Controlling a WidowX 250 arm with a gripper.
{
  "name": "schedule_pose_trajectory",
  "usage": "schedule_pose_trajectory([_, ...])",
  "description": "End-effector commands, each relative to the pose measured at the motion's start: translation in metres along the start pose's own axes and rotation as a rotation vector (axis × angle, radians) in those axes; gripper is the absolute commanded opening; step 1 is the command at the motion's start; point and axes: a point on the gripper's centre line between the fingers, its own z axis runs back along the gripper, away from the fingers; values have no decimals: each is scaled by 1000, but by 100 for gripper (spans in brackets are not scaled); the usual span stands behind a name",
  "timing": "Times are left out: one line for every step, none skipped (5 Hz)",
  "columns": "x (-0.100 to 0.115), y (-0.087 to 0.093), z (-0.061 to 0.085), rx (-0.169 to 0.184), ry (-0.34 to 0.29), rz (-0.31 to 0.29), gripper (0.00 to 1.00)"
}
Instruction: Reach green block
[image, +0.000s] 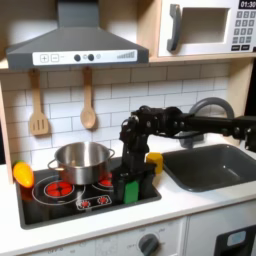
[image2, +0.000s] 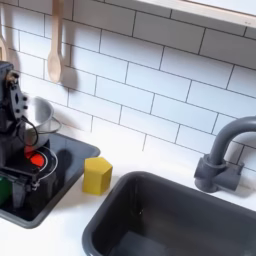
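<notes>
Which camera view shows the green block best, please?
The first exterior view: the green block stands in full on the stove's front edge, right under the claw. The second exterior view gives a green sliver at its left edge, cut off by the frame and partly behind the arm.

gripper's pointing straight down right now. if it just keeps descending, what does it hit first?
Most likely the green block, which sits directly under the gripper on the stovetop's front edge. Its fingers may already flank it; depth is unclear in both exterior views.
</notes>
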Motion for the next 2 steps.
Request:
schedule_pose_trajectory([6, 4, -4, 17, 8, 19, 100])
schedule_pose_trajectory([7, 4, -6, 18, 19, 23, 100])
